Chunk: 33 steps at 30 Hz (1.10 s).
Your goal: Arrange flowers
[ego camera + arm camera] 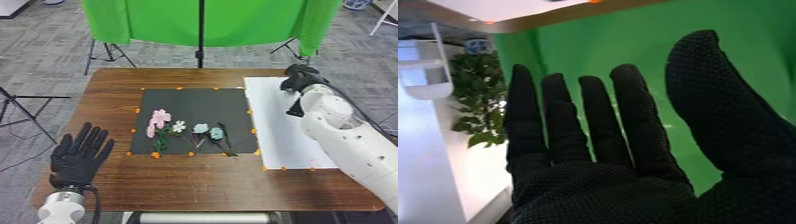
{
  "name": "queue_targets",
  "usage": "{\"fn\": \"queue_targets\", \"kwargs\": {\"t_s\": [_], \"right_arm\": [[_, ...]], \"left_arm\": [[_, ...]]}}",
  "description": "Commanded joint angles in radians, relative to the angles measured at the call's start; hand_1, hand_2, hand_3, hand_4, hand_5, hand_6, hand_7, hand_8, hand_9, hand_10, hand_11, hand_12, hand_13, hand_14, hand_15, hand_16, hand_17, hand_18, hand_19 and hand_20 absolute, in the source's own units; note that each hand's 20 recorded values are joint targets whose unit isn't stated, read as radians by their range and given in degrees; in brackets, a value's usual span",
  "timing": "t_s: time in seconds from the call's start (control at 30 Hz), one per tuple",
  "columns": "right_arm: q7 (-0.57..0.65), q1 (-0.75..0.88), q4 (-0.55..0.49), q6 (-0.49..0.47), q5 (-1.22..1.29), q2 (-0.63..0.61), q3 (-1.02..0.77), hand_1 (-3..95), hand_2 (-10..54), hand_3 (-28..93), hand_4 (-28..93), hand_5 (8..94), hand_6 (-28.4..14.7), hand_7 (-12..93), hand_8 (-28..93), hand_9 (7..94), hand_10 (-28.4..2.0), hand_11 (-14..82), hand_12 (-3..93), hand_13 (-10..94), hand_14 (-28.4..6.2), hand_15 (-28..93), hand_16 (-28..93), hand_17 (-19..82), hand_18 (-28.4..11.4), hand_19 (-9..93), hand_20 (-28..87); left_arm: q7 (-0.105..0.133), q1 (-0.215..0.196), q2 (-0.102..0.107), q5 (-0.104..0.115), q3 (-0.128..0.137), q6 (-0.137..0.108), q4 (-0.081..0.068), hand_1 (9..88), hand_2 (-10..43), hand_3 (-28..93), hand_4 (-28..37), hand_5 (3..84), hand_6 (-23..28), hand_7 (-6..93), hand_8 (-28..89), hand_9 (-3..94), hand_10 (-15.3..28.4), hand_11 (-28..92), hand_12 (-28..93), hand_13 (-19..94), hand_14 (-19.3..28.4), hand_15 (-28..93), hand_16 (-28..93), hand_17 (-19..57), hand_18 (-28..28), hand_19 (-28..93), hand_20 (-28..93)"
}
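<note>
We see a smooth white right arm [355,150] with rounded casings and small dark round marks (screws or holes, we can't tell which), and a slim black cable [355,106] along it. Our left arm [62,209] is white and rounded too, with a curved black cable [96,201] at the wrist. Our black-fabric-gloved left hand [75,164] matches our black-fabric-gloved right hand [305,80], whose finely textured weave covers slender fingers [636,107] with rounded tips.
</note>
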<state>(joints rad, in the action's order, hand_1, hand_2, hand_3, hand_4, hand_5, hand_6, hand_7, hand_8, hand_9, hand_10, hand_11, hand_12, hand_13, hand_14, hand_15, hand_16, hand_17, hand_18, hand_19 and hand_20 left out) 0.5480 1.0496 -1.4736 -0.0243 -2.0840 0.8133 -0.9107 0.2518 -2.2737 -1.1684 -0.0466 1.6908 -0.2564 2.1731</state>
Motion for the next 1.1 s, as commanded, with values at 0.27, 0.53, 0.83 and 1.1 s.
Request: {"fn": "queue_targets", "kwargs": {"t_s": [0.27, 0.53, 0.83, 1.1], "right_arm": [[-0.008, -0.067, 0.226, -0.181, 0.025, 0.09, 0.045, 46.0, -7.4, 80, -28, 39.8, -1.5, 16, -14, 35.2, -10.8, 10.1, 8.5, 36, -12.8, 10, 17, 17, -15.6, 48, 12], [-0.01, 0.014, 0.129, -0.028, -0.019, 0.052, 0.044, 62.3, -8.3, 65, -28, 77.3, 1.3, 22, 0, 85.1, -9.0, 12.5, 42.6, 73, -6.1, 27, 41, 29, -18.4, 73, 33], [-0.058, 0.237, -0.272, -0.013, 0.052, -0.03, -0.091, 61.4, -9.3, 68, -28, 78.4, 0.6, 23, 0, 85.8, -9.4, 15.9, 47.6, 73, -6.4, 30, 43, 28, -19.4, 73, 36], [-0.082, 0.311, -0.373, -0.058, 0.047, -0.021, -0.067, 61.2, -8.4, 67, -28, 76.7, 0.4, 24, 1, 84.4, -9.6, 15.9, 46.8, 71, -6.4, 31, 42, 28, -19.7, 74, 36]], "left_arm": [[0.0, 0.015, 0.005, -0.001, -0.028, -0.008, -0.005, 26.0, 21.4, 74, -28.3, 46.2, 8.2, 11.7, -8, 38.9, 14.6, 20, 13, 30, 13.9, 36, -4, -4.9, 14.2, 32, 18], [-0.012, 0.023, 0.004, -0.004, -0.031, -0.011, -0.007, 26.1, 21.4, 74, -28.3, 46.3, 8.3, 11.9, -8, 38.9, 14.7, 20, 13, 30, 13.9, 36, -4, -4.9, 14.1, 32, 18], [-0.018, 0.032, 0.006, -0.009, -0.037, -0.022, -0.006, 26.2, 21.3, 74, -28.3, 46.3, 8.4, 11.7, -8, 39.0, 14.7, 20, 13, 30, 14.0, 36, -4, -4.9, 14.1, 32, 18], [-0.023, 0.036, 0.014, -0.022, -0.033, -0.029, -0.002, 26.2, 21.3, 75, -28.3, 46.5, 8.4, 11.9, -8, 39.0, 14.8, 20, 13, 30, 14.1, 36, -4, -4.9, 14.1, 32, 18]]}}
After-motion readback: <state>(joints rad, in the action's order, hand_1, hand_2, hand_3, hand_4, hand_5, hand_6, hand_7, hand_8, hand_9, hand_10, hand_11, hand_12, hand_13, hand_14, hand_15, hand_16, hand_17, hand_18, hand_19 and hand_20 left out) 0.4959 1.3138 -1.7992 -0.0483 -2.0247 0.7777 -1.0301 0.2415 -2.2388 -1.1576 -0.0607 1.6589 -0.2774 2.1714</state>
